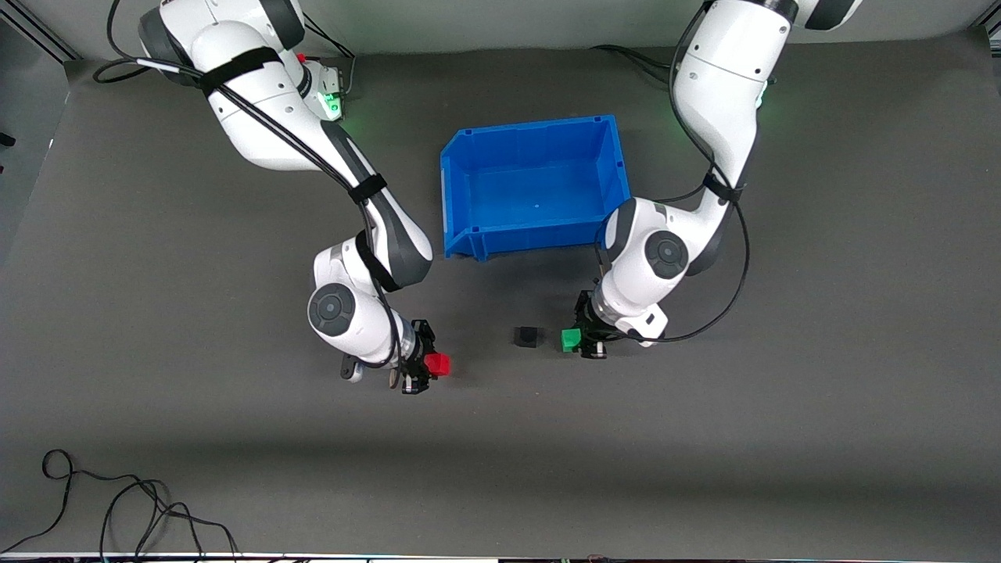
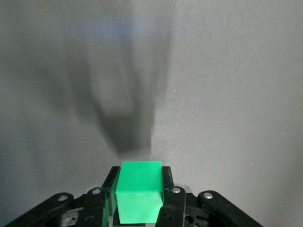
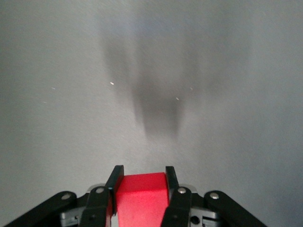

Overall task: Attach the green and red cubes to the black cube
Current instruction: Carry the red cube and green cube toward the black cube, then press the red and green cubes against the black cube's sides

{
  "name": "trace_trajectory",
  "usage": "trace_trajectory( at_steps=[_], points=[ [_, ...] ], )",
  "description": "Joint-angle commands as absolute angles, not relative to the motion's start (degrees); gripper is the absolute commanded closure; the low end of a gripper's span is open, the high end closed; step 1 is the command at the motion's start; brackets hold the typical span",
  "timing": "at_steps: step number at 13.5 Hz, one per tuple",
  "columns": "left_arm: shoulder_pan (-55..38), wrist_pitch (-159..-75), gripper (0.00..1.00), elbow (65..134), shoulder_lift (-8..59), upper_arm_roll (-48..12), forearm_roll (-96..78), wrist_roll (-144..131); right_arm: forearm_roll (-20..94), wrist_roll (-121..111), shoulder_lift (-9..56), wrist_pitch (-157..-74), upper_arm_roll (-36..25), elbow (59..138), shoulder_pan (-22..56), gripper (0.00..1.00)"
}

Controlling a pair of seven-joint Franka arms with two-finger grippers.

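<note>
Blue bin (image 1: 539, 148) sits mid-table, nearer the arm bases than any of the 3 cubes; it looks empty to me. I read it as not part of the joining step.

Left gripper (image 1: 583, 342) is low over the mat just beside the black cube, toward the left arm's end of the table. Its 2 fingers (image 2: 166, 182) are clamped on the green cube (image 1: 571, 339), 1 on each opposite flat face, with the cube's front half sticking out clear of the fingertips.

Right gripper (image 1: 418, 367) is over the mat toward the right arm's end of the table, well apart from the black cube. It pinches the red cube (image 1: 438, 364) the same way, fingers (image 3: 115, 179) on 2 opposite faces and the forward face free.

Black cube (image 1: 526, 336) rests alone on the mat, between the 2 grippers and much closer to the green cube, touching neither. I can't make out any stud on it from here.

Handling, my judgement:
- All 3 cubes look rigid, light and smooth-sided, probably plastic. No crush risk.
- Side-face pinches are right; they leave the mating faces exposed.
- The black cube is loose and light, so I expect it to slide if pushed from 1 side only. Pressing from both sides at once should pin it.
</note>
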State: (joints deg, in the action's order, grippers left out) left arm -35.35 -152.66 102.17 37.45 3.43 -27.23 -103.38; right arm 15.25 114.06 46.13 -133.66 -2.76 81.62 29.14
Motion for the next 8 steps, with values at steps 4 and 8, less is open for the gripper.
trace_trajectory(
  at_steps=[4,8],
  points=[
    [-37.35,-153.11,0.83,100.29,39.20,4.39,-25.84,-105.12,10.20,125.50,49.66,-132.19,-3.25,78.49,33.92,1.00],
    [-37.53,-153.11,0.83,100.02,39.90,4.31,-25.84,-105.12,9.06,131.47,54.83,-130.27,-3.43,72.00,36.12,1.00]
  ],
)
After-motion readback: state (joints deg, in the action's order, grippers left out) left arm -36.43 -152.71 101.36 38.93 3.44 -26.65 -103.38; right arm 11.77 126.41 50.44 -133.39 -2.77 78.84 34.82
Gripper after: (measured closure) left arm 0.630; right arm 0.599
